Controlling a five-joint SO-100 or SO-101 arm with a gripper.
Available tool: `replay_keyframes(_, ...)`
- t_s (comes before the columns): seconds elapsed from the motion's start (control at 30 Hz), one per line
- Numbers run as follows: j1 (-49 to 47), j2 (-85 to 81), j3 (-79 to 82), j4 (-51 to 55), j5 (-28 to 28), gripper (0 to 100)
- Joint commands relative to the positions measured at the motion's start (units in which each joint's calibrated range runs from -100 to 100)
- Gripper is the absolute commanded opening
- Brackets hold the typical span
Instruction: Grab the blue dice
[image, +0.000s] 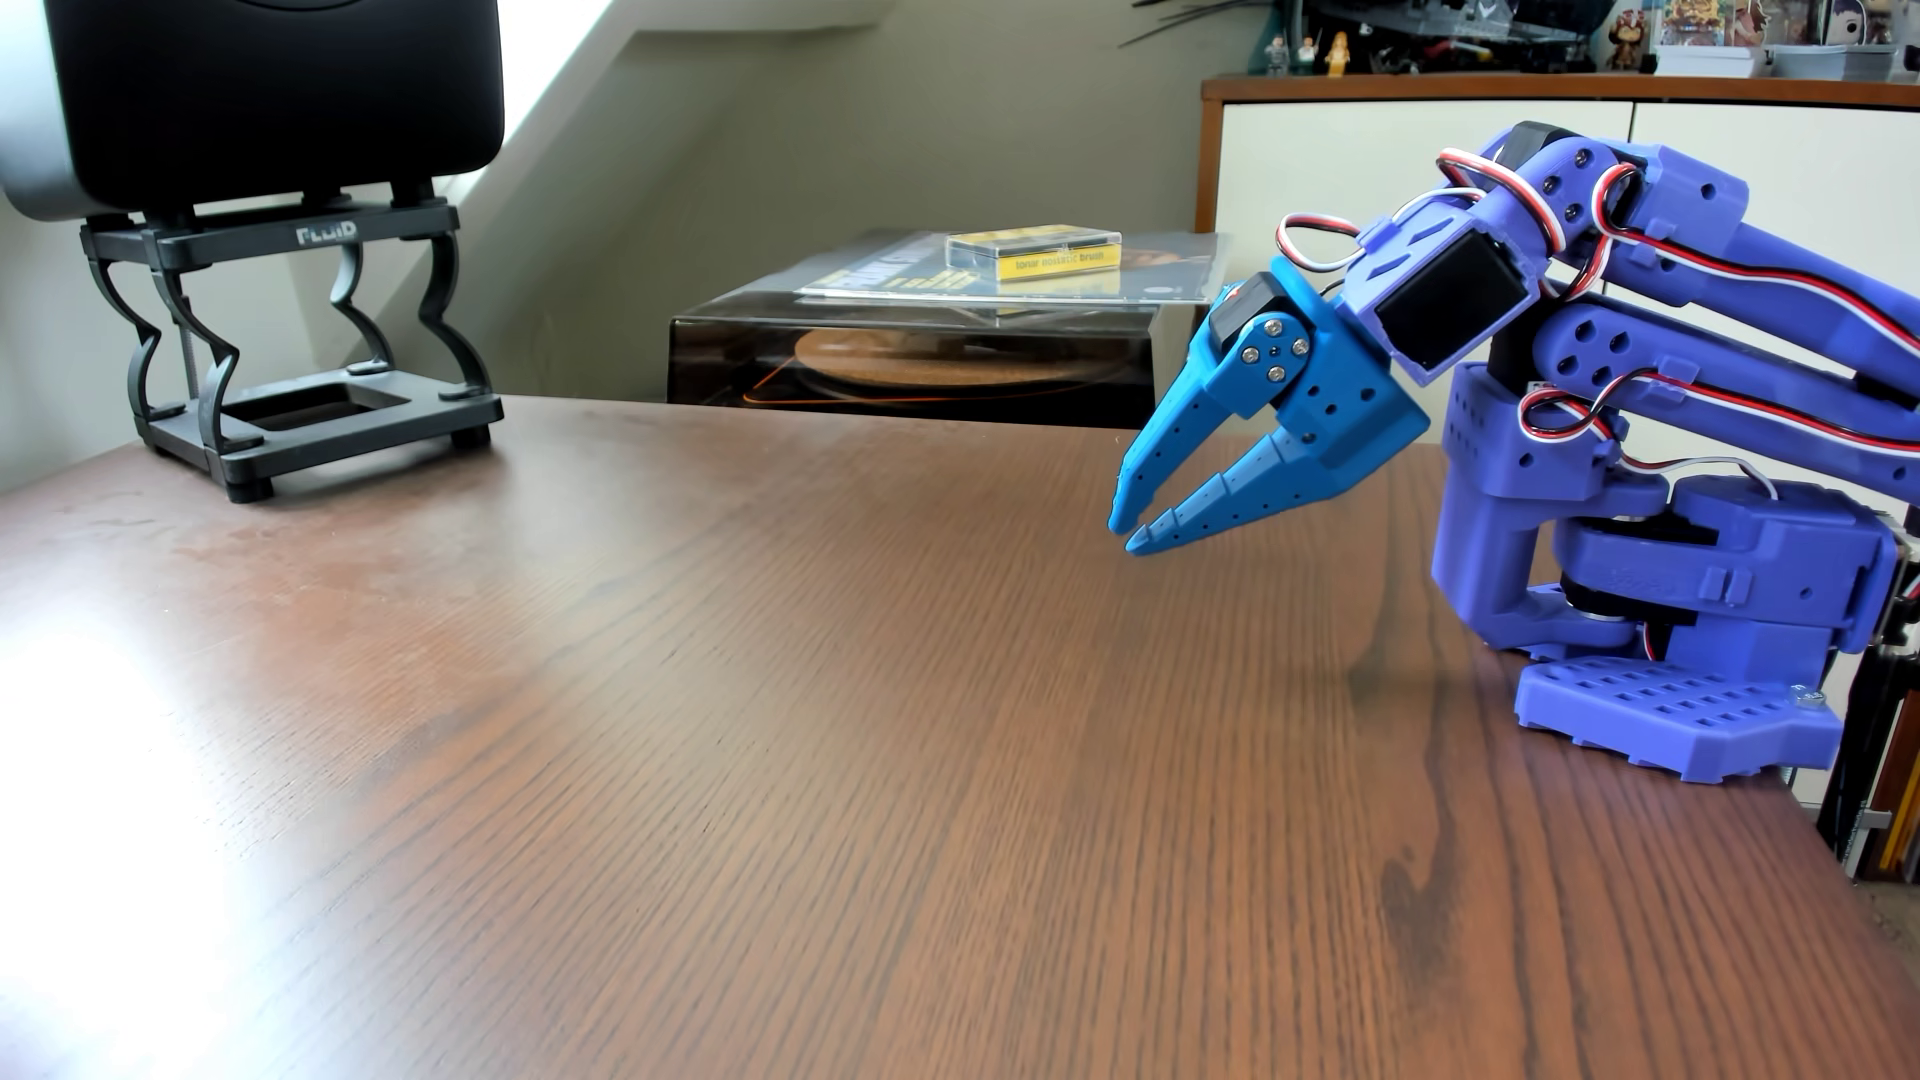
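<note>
No blue dice can be seen anywhere on the table (727, 727). At three o'clock the gripper (1132, 528) is held above the wood, jaws nearly closed at the tips, empty. Such a cube is judged light, hard, slippery; opposite flat faces should be pinched.

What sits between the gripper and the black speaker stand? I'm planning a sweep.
Only bare wooden table shows between the gripper and the speaker stand in the other view.

The arm (1714, 343) and speaker (260, 93) are cut off by the frame's edges.
</note>
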Motion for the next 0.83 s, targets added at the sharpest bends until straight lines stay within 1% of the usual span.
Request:
replay_keyframes(0.0,2.13,-0.75,-0.40,-0.99,0.04,3)
replay_keyframes(0.8,2.38,-0.84,-0.40,-1.07,0.09,3)
